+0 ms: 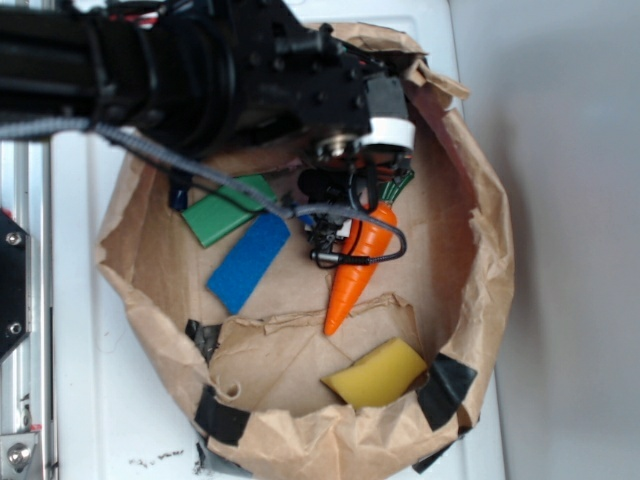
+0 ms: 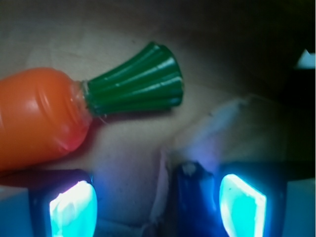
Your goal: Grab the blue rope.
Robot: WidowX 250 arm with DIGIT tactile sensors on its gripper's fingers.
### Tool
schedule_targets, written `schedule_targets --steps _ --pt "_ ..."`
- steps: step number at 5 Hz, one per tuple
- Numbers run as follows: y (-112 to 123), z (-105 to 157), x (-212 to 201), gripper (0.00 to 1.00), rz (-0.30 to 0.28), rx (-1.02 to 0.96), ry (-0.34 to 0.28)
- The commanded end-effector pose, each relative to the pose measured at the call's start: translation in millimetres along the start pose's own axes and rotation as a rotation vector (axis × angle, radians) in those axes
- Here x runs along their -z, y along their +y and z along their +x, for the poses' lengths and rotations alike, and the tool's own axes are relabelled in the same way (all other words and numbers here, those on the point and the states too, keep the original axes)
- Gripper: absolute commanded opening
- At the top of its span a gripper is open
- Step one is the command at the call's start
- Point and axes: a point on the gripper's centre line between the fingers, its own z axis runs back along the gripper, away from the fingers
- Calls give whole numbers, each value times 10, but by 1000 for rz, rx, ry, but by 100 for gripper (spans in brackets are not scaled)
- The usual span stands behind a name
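The blue rope (image 2: 193, 200) shows in the wrist view as a dark navy lump on the brown paper, lying between my fingers and close to the right pad (image 2: 242, 205). My gripper (image 2: 158, 207) is open, its glowing pads wide apart, with bare paper beside the left pad (image 2: 74, 207). Neither pad visibly presses the rope. In the exterior view the gripper (image 1: 325, 235) hangs low over the paper, just left of the carrot (image 1: 358, 265), and it hides the rope there.
An orange carrot with a green top (image 2: 138, 86) lies just beyond the fingers. A blue flat block (image 1: 248, 262), a green block (image 1: 228, 212) and a yellow block (image 1: 375, 373) lie inside the crumpled paper bag wall (image 1: 490, 250). A grey cable (image 1: 150, 150) trails off the arm.
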Motion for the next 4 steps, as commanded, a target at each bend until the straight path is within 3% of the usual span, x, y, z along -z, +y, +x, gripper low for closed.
schedule_targets --steps 1,4 --pt "-55 64 -110 0 -46 24 -62" --pt "-39 58 -129 0 -40 14 -81"
